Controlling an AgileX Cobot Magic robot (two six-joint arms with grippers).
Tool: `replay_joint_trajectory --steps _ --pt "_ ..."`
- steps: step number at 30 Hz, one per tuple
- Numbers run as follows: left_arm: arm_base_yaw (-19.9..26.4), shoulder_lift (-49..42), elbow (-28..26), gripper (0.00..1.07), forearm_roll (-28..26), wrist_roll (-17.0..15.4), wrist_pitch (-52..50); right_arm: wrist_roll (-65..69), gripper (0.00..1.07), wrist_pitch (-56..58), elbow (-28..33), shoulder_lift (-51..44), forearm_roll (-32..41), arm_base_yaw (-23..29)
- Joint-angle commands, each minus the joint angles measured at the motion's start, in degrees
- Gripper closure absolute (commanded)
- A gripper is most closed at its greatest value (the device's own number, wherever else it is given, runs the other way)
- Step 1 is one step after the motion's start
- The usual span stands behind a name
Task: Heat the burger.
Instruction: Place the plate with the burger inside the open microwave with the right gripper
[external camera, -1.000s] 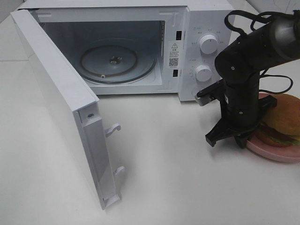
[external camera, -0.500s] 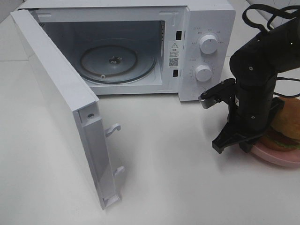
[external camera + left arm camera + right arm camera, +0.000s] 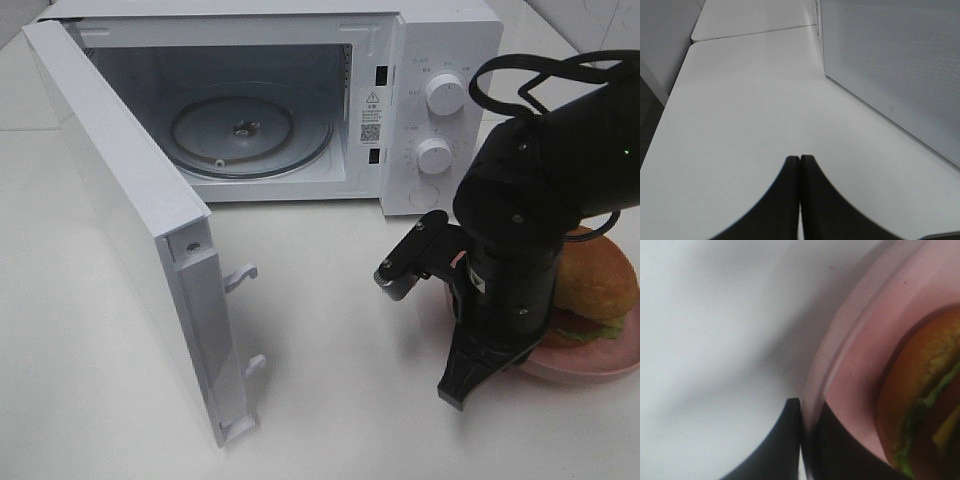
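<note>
The burger (image 3: pixel 592 283), with a golden-brown bun and green filling, sits on a round pink plate (image 3: pixel 585 365) held just off the table, right of the microwave. My right gripper (image 3: pixel 465 385) points down at the plate's near-left rim. In the right wrist view my right gripper (image 3: pixel 807 407) has its fingers closed on the plate's rim (image 3: pixel 840 340), with the burger (image 3: pixel 920 390) just beyond. My left gripper (image 3: pixel 800 165) is shut and empty above bare table; it is out of the exterior high view.
The white microwave (image 3: pixel 440 50) stands at the back with its door (image 3: pixel 120 200) swung wide open toward the front left. A glass turntable (image 3: pixel 240 130) lies inside. A white perforated panel (image 3: pixel 900 65) fills one side of the left wrist view.
My right arm has risen slightly and moved toward the front, and its fingers now grip the plate's rim. The plate and burger are slightly nearer the front than before.
</note>
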Motion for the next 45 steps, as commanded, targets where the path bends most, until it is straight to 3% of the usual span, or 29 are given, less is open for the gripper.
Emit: replay_joint_trajectory --steps 1,18,29,35,39,45 --pt "-0.06 -1.15 0.17 1.06 -0.29 -0.06 -0.06 0.74 1.07 0.63 1.49 -3.21 -4.47 3.67" --pt "-0.06 -1.15 0.17 1.06 -0.29 -0.06 -0.06 -11.40 1.07 -1.03 2.81 -12.78 -8.25 11.69" --pt "-0.06 -1.15 0.17 1.06 -0.29 -0.06 -0.06 -23.61 1.07 -10.54 11.80 -15.99 -10.26 11.69" --pt "-0.06 -1.15 0.17 1.06 -0.29 -0.06 -0.06 -27.62 1.07 -11.92 12.03 -15.99 -14.73 11.69" --pt "-0.06 -1.15 0.17 1.06 -0.29 -0.06 -0.06 -33.29 1.07 -14.50 12.03 -15.99 -21.72 11.69" --pt "-0.06 -1.15 0.17 1.06 -0.29 -0.06 -0.06 -44.98 1.07 -17.76 12.03 -15.99 -22.00 11.69"
